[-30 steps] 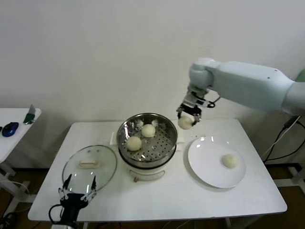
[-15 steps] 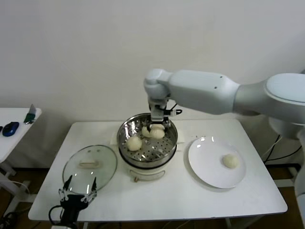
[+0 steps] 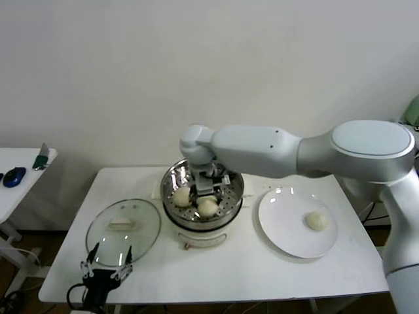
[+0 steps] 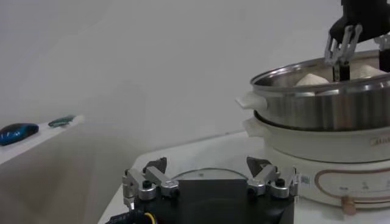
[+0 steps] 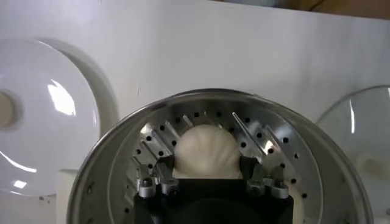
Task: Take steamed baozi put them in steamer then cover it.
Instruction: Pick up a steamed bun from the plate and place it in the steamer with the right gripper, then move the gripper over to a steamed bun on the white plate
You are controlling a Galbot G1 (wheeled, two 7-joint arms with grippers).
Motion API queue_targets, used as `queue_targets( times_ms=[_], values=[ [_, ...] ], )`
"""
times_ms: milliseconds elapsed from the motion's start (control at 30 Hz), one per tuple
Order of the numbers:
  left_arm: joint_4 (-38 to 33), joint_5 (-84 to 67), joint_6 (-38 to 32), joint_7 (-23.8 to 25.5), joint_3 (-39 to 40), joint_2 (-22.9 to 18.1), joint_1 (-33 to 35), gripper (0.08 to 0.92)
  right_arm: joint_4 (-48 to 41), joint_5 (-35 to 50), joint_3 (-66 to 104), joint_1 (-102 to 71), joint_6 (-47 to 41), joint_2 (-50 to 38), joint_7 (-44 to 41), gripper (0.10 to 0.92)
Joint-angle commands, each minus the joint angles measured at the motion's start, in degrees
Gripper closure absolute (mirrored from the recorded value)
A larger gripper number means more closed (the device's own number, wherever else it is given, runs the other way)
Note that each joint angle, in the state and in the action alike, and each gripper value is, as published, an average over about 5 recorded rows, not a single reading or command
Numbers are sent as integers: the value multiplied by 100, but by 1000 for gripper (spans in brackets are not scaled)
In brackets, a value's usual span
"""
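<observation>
Head view: right tool [image 3: 207, 197], formerly farther back, over steamer's [image 3: 232, 198] front, opening around baozi [image 3: 207, 207].

right arm reaching into the steamer

the right gripper [image 3: 206, 193] is down inside the round shiny steel steamer [image 3: 202, 195], at a cream-white bun [image 3: 207, 207]; a second bun [image 3: 181, 195] lies beside it, a third [image 3: 317, 220] on the flat white plate [image 3: 294, 224]. the clear glass lid [image 3: 123, 226] rests on the white table [image 3: 222, 268], left gripper [image 3: 105, 269] parked near it.

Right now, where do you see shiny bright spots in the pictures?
Head view: light glints on the steamer rim and the glass cover. Right wrist view: a bright glare patch on the white plate, and shine on the steamer's tray around the baozi. Left wrist view: the steamer's steel wall gleams.
</observation>
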Motion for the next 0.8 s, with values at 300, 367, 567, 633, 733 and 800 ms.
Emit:
queue_targets(
  times_ms=[300, 367, 567, 633, 733, 800],
  values=[
    [20, -17, 4, -21, 14, -6, -11, 177, 55, -178, 207, 6, -74, -28, -104, 206],
    [13, -21, 7, -22, 29, -14, -14, 177, 48, -114, 288, 108, -89, -118, -87, 204],
    [0, 16, -2, -21, 85, -37, -21, 177, -86, 277, 452, 590, -393, -590, 17, 202],
    [-7, 25, -6, -21, 98, -41, -19, 177, -137, 606, 278, 824, -705, -871, 191, 202],
    [-17, 28, -12, -21, 107, -39, -23, 177, -31, 1215, -297, 1246, -1523, -1454, 717, 203],
    [-25, 23, -12, -20, 108, -33, -32, 177, 144, 1684, -756, 1487, -2293, -1888, 975, 203]
  ],
)
